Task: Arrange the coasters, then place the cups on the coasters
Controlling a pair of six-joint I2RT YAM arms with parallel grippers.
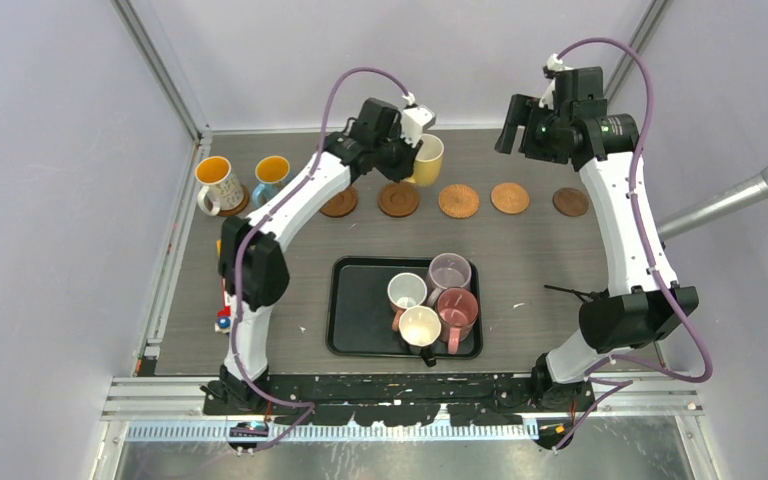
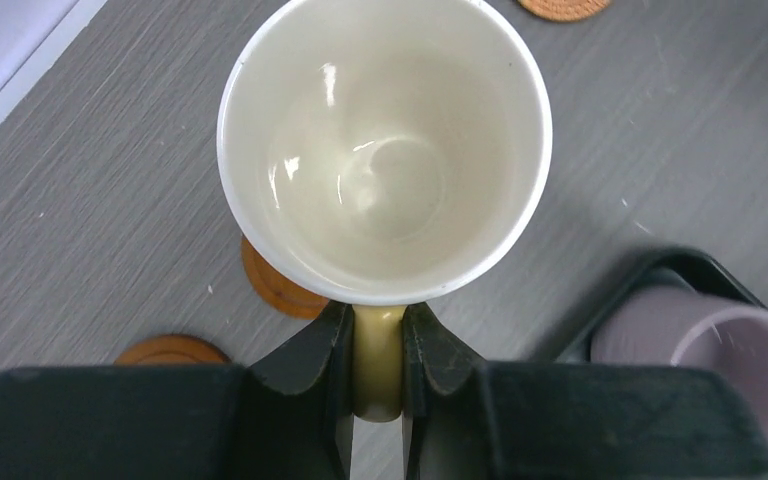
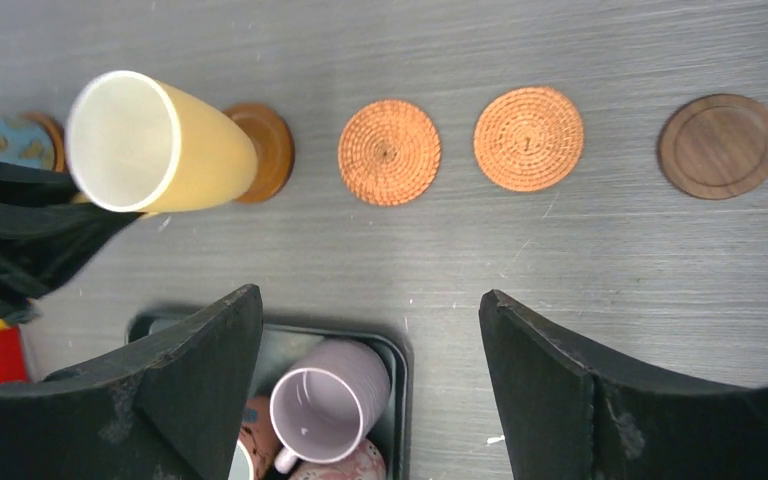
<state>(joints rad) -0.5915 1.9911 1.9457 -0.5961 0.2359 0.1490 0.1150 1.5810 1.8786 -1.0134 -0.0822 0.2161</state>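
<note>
lilac mug point(image 2: 710, 365) cropped at edge, coaster point(image 2: 275, 290) half behind yellow mug point(image 2: 385, 150)

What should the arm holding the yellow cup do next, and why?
Probably the left gripper should ease the yellow cup over the brown coaster peeking out below it, then lower it. The cup is pinched by its handle, off the table, and that coaster has no cup yet.

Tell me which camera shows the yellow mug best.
The left wrist view: the yellow mug fills the frame from above, its pale inside visible and its handle clamped in the left gripper. The right wrist view shows its rim and yellow side at an angle. The top view shows it small, partly hidden by the gripper.
</note>
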